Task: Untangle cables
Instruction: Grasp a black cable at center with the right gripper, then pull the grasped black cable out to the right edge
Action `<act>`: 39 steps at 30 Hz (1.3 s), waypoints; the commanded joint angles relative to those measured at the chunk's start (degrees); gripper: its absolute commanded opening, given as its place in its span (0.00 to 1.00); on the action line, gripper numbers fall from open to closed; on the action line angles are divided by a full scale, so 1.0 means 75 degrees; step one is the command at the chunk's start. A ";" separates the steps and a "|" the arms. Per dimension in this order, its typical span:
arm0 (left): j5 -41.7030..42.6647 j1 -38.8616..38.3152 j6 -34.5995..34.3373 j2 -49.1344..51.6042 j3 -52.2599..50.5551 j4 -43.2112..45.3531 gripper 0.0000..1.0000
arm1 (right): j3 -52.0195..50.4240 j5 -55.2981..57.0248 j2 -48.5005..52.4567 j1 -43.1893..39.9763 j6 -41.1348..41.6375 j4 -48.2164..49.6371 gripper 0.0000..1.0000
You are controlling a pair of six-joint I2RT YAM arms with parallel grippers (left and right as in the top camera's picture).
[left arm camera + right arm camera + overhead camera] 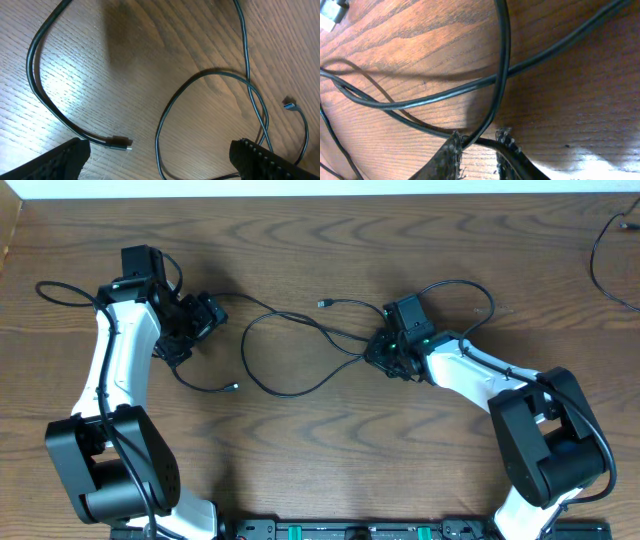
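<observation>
We see the cables (290, 394) looped on the tabletop (330, 240) between the arms — right fingers (510, 150) narrow around a crossing strand (503, 60), likely to pull it free, though whether it is pinched we cannot tell — left fingers (265, 160) wide above a plug (120, 143).

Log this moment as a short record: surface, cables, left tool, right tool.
surface: wooden table
cables: black cables, looped and crossing each other; no white one visible
left tool: open wide, empty, above a plug end
right tool: low at the crossing, fingers close together around one strand; firm clamp not certain
</observation>
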 commanded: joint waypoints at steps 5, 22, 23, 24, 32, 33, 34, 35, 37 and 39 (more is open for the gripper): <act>-0.0052 -0.0003 -0.0012 0.0038 -0.0015 -0.0023 0.94 | -0.0452 0.0804 0.0717 0.0085 0.0064 -0.0201 0.36; -0.0052 -0.0003 -0.0012 0.0038 -0.0015 -0.0023 0.94 | -0.0452 0.1137 0.0717 0.0085 0.0061 -0.0119 0.01; -0.0052 -0.0003 -0.0012 0.0038 -0.0015 -0.0023 0.94 | -0.0452 0.1134 0.0717 0.0085 0.0061 -0.0114 0.01; -0.0052 -0.0003 -0.0012 0.0038 -0.0015 -0.0023 0.94 | -0.0452 0.1134 0.0714 0.0082 0.0058 -0.0108 0.01; -0.0052 -0.0003 -0.0012 0.0038 -0.0015 -0.0023 0.94 | -0.0449 0.1332 0.0035 -0.0251 -0.0560 -0.0431 0.01; -0.0052 -0.0003 -0.0012 0.0038 -0.0015 -0.0023 0.94 | -0.0449 0.1524 -0.0143 -0.0332 -0.0592 -0.0621 0.01; -0.0052 -0.0003 -0.0012 0.0038 -0.0015 -0.0023 0.95 | -0.0449 0.1961 -0.0504 -0.0484 -0.0726 -0.1005 0.01; -0.0052 -0.0003 -0.0012 0.0038 -0.0015 -0.0023 0.94 | -0.0449 0.2273 -0.0749 -0.0586 -0.0833 -0.1279 0.01; -0.0052 -0.0003 -0.0012 0.0038 -0.0015 -0.0023 0.94 | -0.0449 0.3042 -0.1233 -0.0807 -0.0871 -0.1888 0.01; -0.0052 -0.0003 -0.0012 0.0038 -0.0015 -0.0023 0.94 | -0.0449 0.3713 -0.1614 -0.1029 -0.0868 -0.2390 0.01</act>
